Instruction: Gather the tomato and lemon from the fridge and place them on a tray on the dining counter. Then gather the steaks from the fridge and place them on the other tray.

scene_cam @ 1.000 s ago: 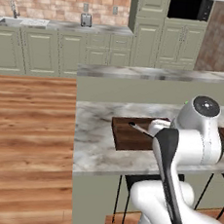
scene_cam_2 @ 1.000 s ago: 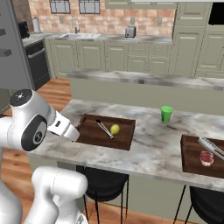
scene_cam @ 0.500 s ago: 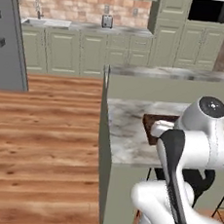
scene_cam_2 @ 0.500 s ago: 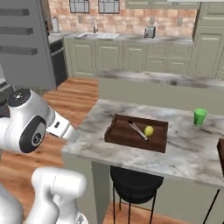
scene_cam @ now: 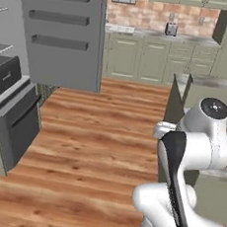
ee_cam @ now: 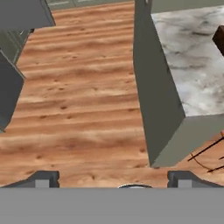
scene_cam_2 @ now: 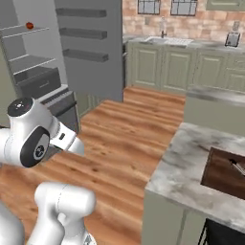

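I read the current step as transit back to the fridge (scene_cam_2: 72, 52), judged from how things lie: a tray (scene_cam_2: 225, 173) sits on the dining counter (scene_cam_2: 191, 162) to my right, and the fridge stands ahead with its door (scene_cam: 64, 33) swung wide.

1. Fridge. Tall, grey, open. In the right base view its grey interior shelves are exposed at far left.
2. Dining counter. In the hand view its marbled top (ee_cam: 192, 65) and sage-green end panel occupy the right side, with plank floor (ee_cam: 78, 96) between it and the fridge's dark lower drawer front (scene_cam: 14, 110).
3. Tray. A good part of it is visible, dark brown; a silver utensil lies in it.
4. Tomato (scene_cam_2: 29, 25). A small red-orange ball rests on the top interior shelf, well apart from me. I judge this to be the next item to collect. The lemon and the steaks cannot be located.
5. My gripper (ee_cam: 113, 180). The two fingertips (ee_cam: 43, 178) stand far apart at the bottom of the hand view, with nothing between them.

Next move, as a judgement: close the floor gap, square up to the shelves, then raise my hand to the top shelf.

View differences: the right base view alone gives the shelf contents; the left base view gives the door's inner bins and the fridge's lower drawer but hides the interior behind the door.
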